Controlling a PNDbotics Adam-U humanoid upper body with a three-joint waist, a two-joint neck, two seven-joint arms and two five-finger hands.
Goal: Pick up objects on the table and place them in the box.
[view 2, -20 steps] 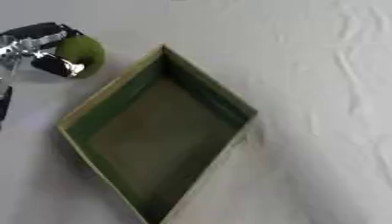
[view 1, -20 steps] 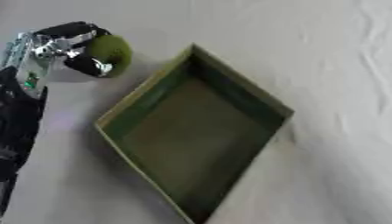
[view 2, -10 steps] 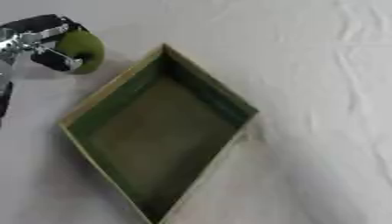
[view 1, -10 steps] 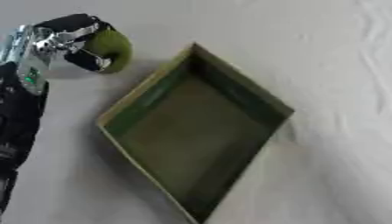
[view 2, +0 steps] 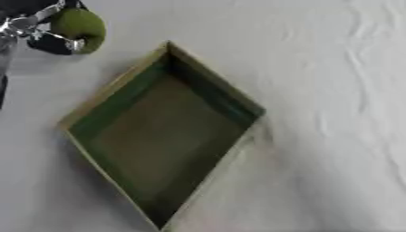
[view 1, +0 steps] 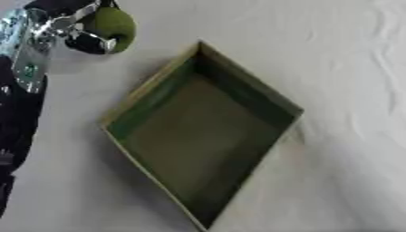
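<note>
since the left hand (view 1: 67, 31) has its fingers curled round the green fruit (view 1: 113, 26) at upper left, it should carry it right and down over the empty green box (view 1: 262, 93) before letting go.

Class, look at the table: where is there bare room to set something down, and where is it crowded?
Free: inside the green box, and the white cloth on its right. Crowded: the upper left corner, where the left hand holds a green fruit.
</note>
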